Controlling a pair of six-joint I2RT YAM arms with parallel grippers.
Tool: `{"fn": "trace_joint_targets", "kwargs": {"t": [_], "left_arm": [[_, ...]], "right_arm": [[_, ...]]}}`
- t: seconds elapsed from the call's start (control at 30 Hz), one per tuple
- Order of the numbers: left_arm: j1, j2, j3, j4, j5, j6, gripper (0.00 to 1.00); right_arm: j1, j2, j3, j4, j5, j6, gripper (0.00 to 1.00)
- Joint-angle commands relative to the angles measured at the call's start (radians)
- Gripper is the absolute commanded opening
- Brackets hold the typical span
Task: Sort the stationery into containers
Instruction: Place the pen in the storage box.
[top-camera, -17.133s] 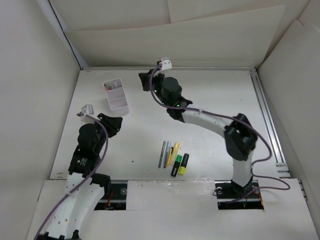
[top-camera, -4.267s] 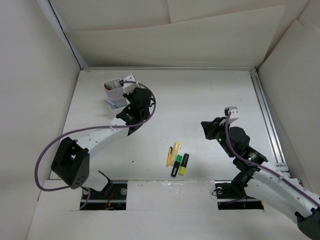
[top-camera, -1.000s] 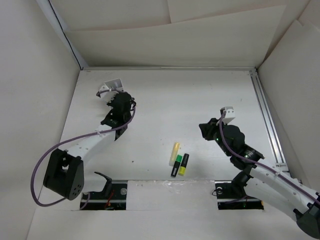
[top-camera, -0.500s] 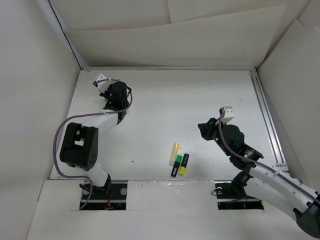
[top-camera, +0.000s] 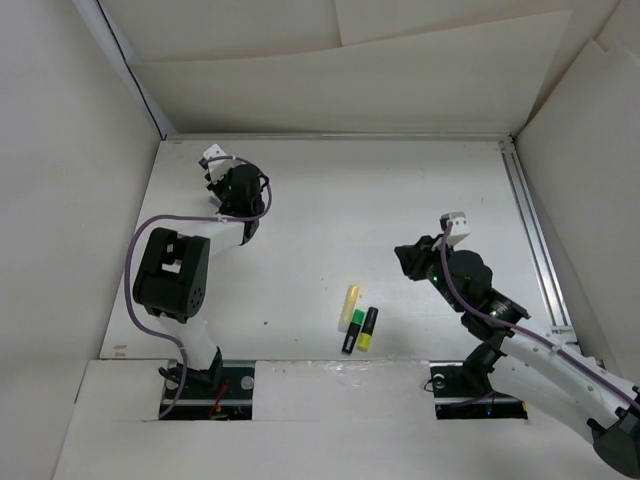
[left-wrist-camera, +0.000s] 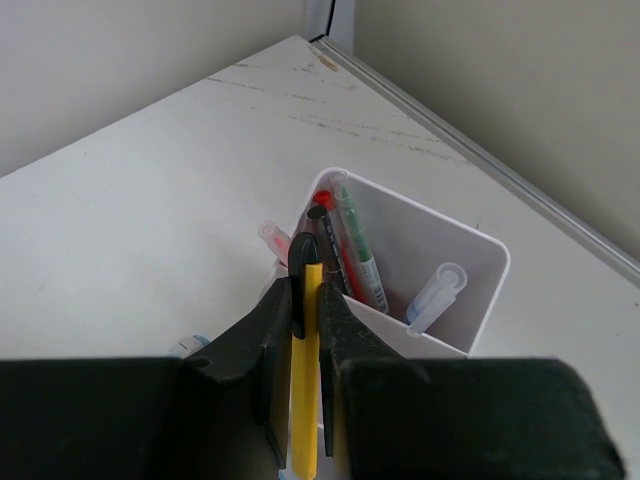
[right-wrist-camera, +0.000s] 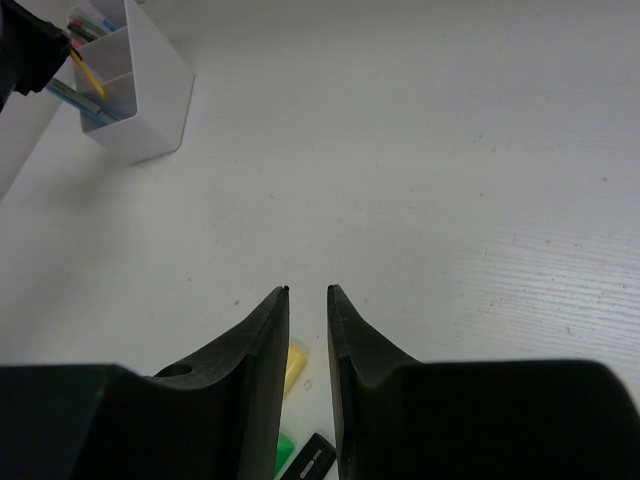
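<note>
My left gripper (left-wrist-camera: 307, 291) is shut on a thin yellow pen (left-wrist-camera: 305, 380) with a black clip, held just over the near wall of the white three-compartment box (left-wrist-camera: 487, 262). Red and green pens (left-wrist-camera: 352, 240) and a clear-capped pen (left-wrist-camera: 436, 296) stand in the box. From above, the left gripper (top-camera: 235, 188) hides the box. A short yellow marker (top-camera: 349, 299), a green highlighter (top-camera: 354, 328) and a yellow highlighter (top-camera: 368, 328) lie at the table's front middle. My right gripper (right-wrist-camera: 308, 291) hovers behind them and to their right, open by a narrow gap with nothing between its fingers.
The box (right-wrist-camera: 140, 100) stands at the far left, close to the left wall (top-camera: 80, 200). A metal rail (top-camera: 530, 230) runs along the table's right edge. Cardboard walls enclose the back and sides.
The left arm has moved toward the far side, and its gripper is now over the box with the yellow pen. The right arm has moved toward the near right and lower.
</note>
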Motion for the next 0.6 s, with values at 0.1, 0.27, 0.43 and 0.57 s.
{"fn": "trace_joint_targets", "kwargs": {"t": [0.1,0.27,0.43,0.57], "left_arm": [[-0.035,0.003,0.041,0.099,-0.074,0.094,0.0],[-0.045,0.013,0.041,0.123,-0.083,0.122,0.0],[-0.045,0.013,0.041,0.112,-0.092,0.122,0.0],[-0.045,0.022,0.065,0.084,-0.092,0.122,0.0]], "right_arm": [[-0.006,-0.021,0.015,0.061,-0.018,-0.015,0.27],[-0.006,-0.03,0.015,0.061,-0.018,-0.015,0.27],[-0.006,-0.049,0.005,0.061,-0.018,-0.024,0.27],[-0.006,-0.058,0.005,0.061,-0.018,-0.024,0.27]]}}
